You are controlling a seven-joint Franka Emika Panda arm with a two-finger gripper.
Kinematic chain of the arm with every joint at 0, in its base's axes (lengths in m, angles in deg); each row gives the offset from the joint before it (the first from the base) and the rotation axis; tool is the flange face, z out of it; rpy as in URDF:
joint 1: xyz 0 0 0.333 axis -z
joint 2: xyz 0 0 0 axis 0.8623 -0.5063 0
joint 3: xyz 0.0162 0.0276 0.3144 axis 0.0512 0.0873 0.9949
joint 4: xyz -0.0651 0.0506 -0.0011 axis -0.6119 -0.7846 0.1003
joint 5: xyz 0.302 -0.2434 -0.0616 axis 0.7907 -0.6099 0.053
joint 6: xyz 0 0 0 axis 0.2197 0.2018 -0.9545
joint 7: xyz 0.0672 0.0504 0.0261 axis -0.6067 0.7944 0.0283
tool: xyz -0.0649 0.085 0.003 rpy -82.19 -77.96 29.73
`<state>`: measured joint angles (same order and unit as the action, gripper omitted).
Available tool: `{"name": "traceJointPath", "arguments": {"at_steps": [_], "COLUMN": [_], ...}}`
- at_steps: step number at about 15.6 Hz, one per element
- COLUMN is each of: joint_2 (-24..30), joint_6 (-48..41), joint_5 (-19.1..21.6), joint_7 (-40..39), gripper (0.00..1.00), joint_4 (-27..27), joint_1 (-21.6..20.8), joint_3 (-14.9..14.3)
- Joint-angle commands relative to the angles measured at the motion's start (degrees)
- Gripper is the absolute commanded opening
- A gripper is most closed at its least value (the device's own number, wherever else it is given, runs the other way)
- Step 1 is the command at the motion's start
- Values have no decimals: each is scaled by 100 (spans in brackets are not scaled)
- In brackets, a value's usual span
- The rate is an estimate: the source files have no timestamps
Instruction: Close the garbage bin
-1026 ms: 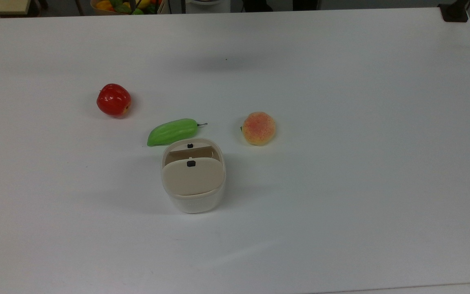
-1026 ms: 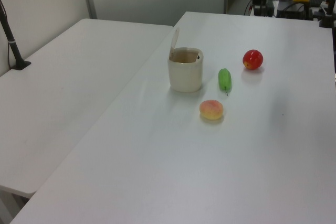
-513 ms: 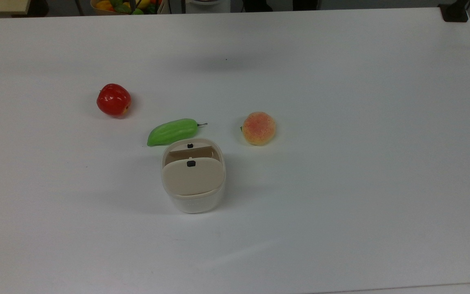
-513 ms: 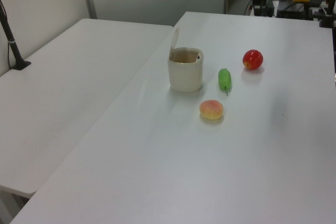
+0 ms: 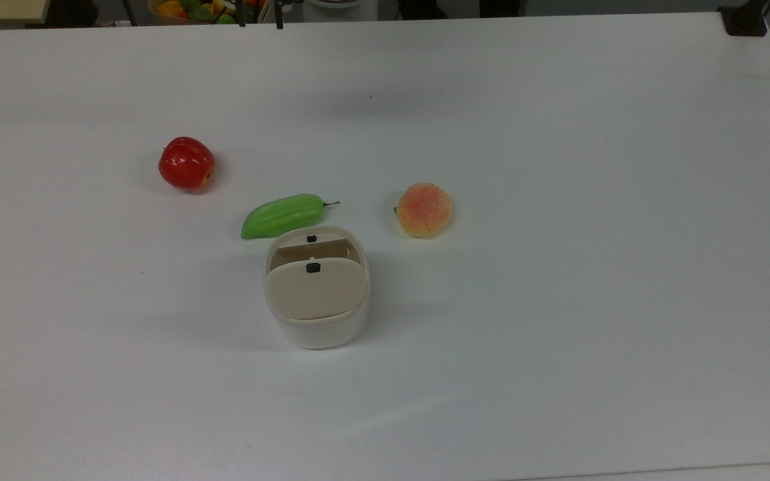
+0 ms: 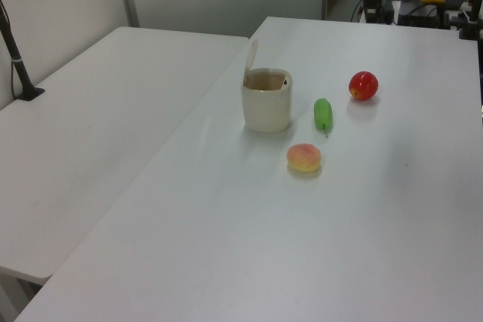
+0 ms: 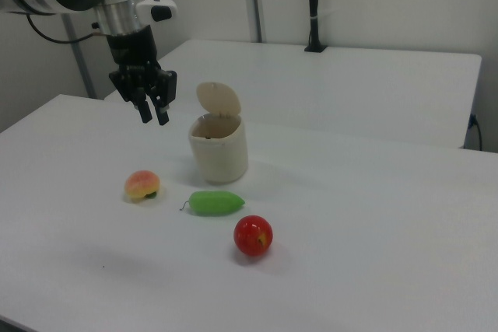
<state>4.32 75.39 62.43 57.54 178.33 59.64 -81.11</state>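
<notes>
Standing near the middle of the white counter in the top view, the small cream-white plastic garbage bin has its beige hinged lid raised, leaving a gap at the far rim where a small black latch sits. A green cucumber-shaped toy vegetable lies just beyond the bin toward the top view's upper left, nearly touching its rim. A peach-coloured round toy fruit sits near the bin's upper right, and a glossy red toy apple lies well apart on the top view's left.

In the left view, the garbage bin stands upright with its lid tipped up almost vertically on the left view's left side of the rim. The green vegetable, the peach fruit and the red apple lie to the bin's right.

In the right view, the black two-finger end effector hangs off the counter, up and to the right view's left of the garbage bin, clear of it and of the upright lid. Its fingers point downward, slightly parted, holding nothing. The peach fruit lies below it on the counter.
</notes>
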Motion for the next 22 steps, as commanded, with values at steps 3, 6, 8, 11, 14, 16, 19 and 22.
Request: {"name": "traceJointPath", "arguments": {"at_steps": [3,6,8,11,14,16,19,22], "joint_2": [9,-53,-132,-245,-290,-404,-588,-764], "joint_6": [6,243,401,726,1191,1482,2017,2632], "joint_5": [14,40,66,84,93,93,102,110], "joint_7": [-141,-141,-141,-132,-80,-44,-36,-35], "gripper": [0,0,0,0,0,0,0,0], "joint_4": [69,69,69,69,69,69,69,60], "joint_1": [-15,-41,-68,-85,-85,-94,-94,-173], "joint_3": [10,10,10,27,45,54,71,80]}}
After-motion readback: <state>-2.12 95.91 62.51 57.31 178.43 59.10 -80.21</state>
